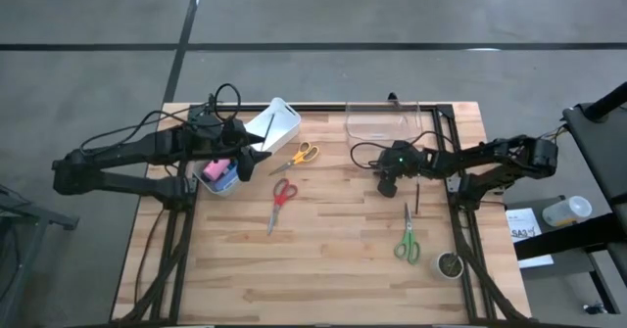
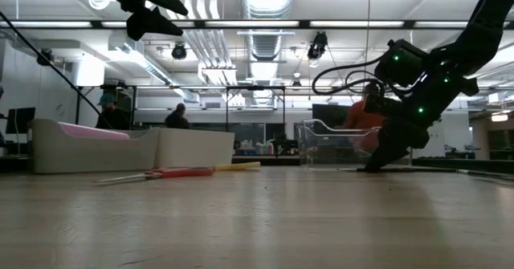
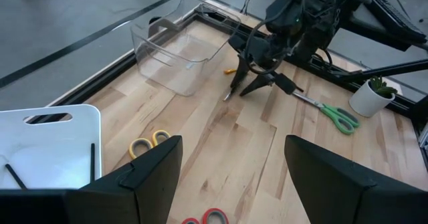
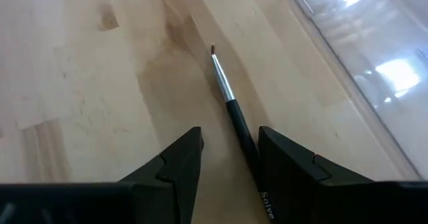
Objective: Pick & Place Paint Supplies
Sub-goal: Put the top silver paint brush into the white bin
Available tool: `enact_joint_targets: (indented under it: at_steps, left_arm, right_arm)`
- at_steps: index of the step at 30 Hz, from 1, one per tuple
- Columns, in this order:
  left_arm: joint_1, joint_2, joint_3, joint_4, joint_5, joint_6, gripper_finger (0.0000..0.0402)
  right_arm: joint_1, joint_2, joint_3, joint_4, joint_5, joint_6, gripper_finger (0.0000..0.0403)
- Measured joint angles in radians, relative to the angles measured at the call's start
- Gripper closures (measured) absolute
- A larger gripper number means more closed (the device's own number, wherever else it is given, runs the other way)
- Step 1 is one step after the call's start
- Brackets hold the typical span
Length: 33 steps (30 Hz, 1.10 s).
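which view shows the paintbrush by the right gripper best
The right wrist view: the paintbrush lies on the wood between the right gripper's open fingers, bristles and ferrule clear. The high view shows only a thin dark line; the other views don't show it clearly.

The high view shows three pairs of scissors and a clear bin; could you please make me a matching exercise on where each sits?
Things:
1. yellow-handled scissors
2. red-handled scissors
3. green-handled scissors
4. clear plastic bin

Places:
A. at the table's far edge
B. near the small potted plant
C. beside the white tray
D. middle of the table

Pairs: 1-C, 2-D, 3-B, 4-A
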Motion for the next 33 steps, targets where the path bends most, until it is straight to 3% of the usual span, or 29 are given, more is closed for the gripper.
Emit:
enact_joint_targets:
  at_steps: [11, 25, 33]
  left_arm:
    - [0.000, 0.000, 0.000, 0.000, 0.000, 0.000, 0.0130]
    - [0.000, 0.000, 0.000, 0.000, 0.000, 0.000, 0.0130]
    - [0.000, 0.000, 0.000, 0.000, 0.000, 0.000, 0.0130]
  right_arm:
    - [0.033, -0.064, -0.007, -0.010, -0.079, -0.085, 0.0255]
    - [0.101, -0.143, -0.009, -0.011, -0.017, -0.239, 0.0255]
    - [0.101, -0.232, -0.016, -0.223, -0.097, -0.275, 0.0255]
